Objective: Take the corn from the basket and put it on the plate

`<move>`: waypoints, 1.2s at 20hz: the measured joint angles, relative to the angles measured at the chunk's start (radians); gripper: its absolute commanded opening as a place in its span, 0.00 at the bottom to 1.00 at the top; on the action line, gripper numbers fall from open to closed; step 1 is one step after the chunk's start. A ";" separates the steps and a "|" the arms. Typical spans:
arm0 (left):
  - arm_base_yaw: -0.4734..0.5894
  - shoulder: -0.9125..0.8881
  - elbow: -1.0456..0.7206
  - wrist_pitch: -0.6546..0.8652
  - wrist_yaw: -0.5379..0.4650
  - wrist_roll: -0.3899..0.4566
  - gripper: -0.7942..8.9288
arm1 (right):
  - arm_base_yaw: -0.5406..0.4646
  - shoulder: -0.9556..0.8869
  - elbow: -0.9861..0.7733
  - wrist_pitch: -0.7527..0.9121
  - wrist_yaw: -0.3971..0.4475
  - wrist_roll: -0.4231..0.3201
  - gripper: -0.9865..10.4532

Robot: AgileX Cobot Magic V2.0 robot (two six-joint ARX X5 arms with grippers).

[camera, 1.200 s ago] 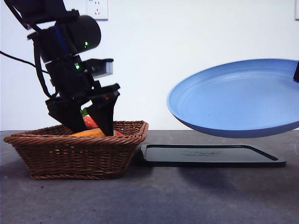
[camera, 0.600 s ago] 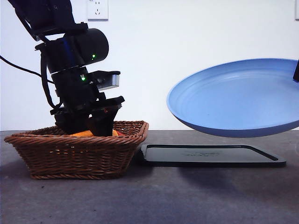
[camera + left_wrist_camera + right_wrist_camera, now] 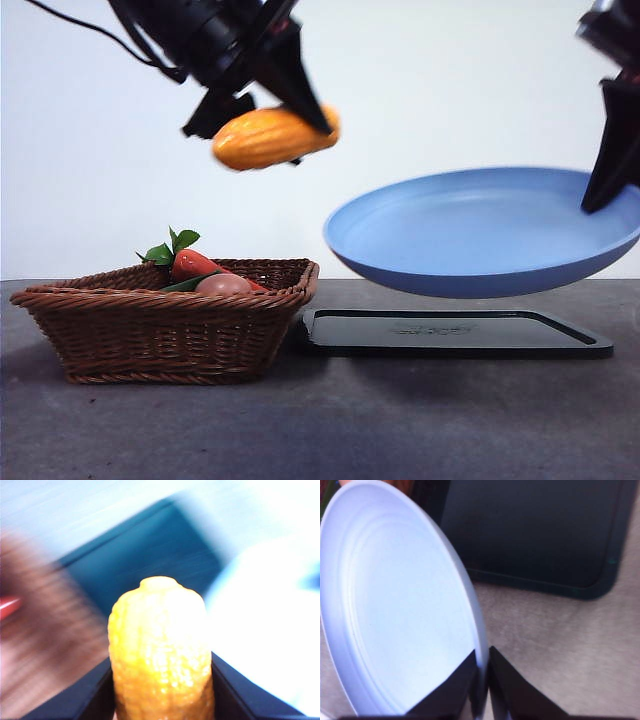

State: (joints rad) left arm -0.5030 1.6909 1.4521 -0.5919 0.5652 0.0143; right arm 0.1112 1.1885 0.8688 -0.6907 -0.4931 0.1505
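My left gripper (image 3: 285,95) is shut on the corn (image 3: 272,137), a glossy orange-yellow cob held high in the air above the gap between basket and plate. The left wrist view, blurred, shows the corn (image 3: 160,650) clamped between both jaws. The brown wicker basket (image 3: 165,325) sits on the table at the left. My right gripper (image 3: 608,170) is shut on the rim of the light-blue plate (image 3: 480,240), holding it tilted above the black tray. In the right wrist view the jaws pinch the plate (image 3: 400,610) edge at the gripper (image 3: 483,675).
A red-orange carrot with green leaves (image 3: 190,262) and a round tan-pink item (image 3: 222,284) lie in the basket. A flat black tray (image 3: 450,333) lies on the grey table beneath the plate. A white wall stands behind.
The left gripper rose out of the basket with the corn and swung right toward the plate. The plate shifted lower and leftward, and the right gripper came into view.
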 measured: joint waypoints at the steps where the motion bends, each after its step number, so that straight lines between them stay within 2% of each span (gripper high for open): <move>1: -0.014 0.000 0.000 0.000 0.024 -0.003 0.29 | 0.000 0.026 0.000 0.015 -0.028 0.010 0.09; 5: -0.113 0.008 0.000 0.014 0.030 0.016 0.29 | 0.000 0.124 0.000 0.083 -0.154 0.060 0.09; 8: -0.180 0.048 0.000 0.027 -0.049 0.058 0.29 | 0.000 0.135 0.000 0.119 -0.204 0.089 0.09; 11: -0.217 0.085 0.000 0.042 -0.125 0.090 0.29 | 0.000 0.135 0.000 0.122 -0.208 0.094 0.09; 13: -0.225 0.103 0.000 0.048 -0.129 0.097 0.30 | 0.000 0.135 0.000 0.122 -0.210 0.094 0.09; 18: -0.235 0.115 0.000 0.049 -0.129 0.100 0.44 | 0.000 0.135 0.000 0.119 -0.202 0.094 0.09; 24: -0.242 0.115 0.014 0.026 -0.122 0.082 0.44 | -0.001 0.135 0.000 0.128 -0.193 0.094 0.09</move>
State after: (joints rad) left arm -0.7448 1.8057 1.4658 -0.5663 0.4435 0.0959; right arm 0.1104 1.3235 0.8688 -0.5629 -0.6857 0.2443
